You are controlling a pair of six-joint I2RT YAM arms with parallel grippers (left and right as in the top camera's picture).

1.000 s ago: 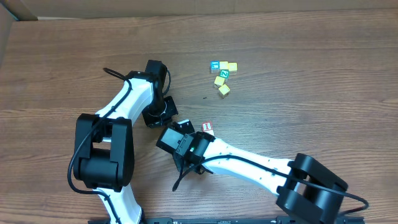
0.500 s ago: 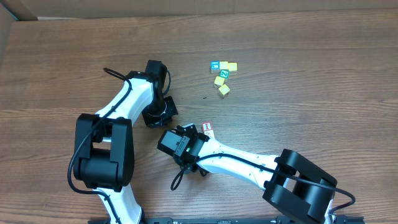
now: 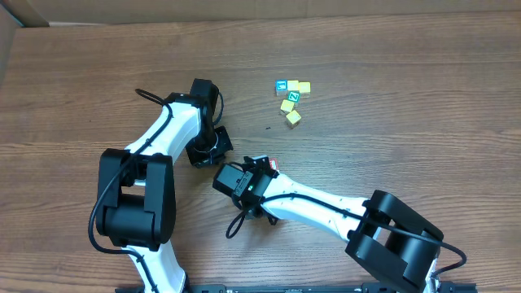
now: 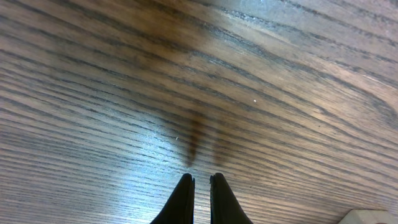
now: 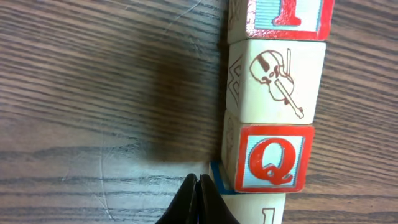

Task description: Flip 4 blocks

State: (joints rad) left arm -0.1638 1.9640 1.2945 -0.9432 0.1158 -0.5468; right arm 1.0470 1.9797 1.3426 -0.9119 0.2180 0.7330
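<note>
left gripper [image 4: 200,199] is pinched closed on nothing over the table [image 4: 249,74], right gripper [image 5: 198,199] closed too, tips just beside the blocks [image 5: 277,78], lined up touching in a row, Q block [image 5: 273,157] nearest

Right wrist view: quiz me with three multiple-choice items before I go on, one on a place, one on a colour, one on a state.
1. The violin block lies:
A) in the row, between the Q block and the block at the top edge
B) alone at the left edge
C) between the jaws

2. The Q is printed in:
A) blue
B) red
C) green

3. The right gripper is:
A) wide open
B) shut on the Q block
C) shut, holding nothing

Answers:
1 A, a block adjoins it on each side.
2 B, it is a red letter in a red frame.
3 C, the jaws meet with nothing between them.
</note>
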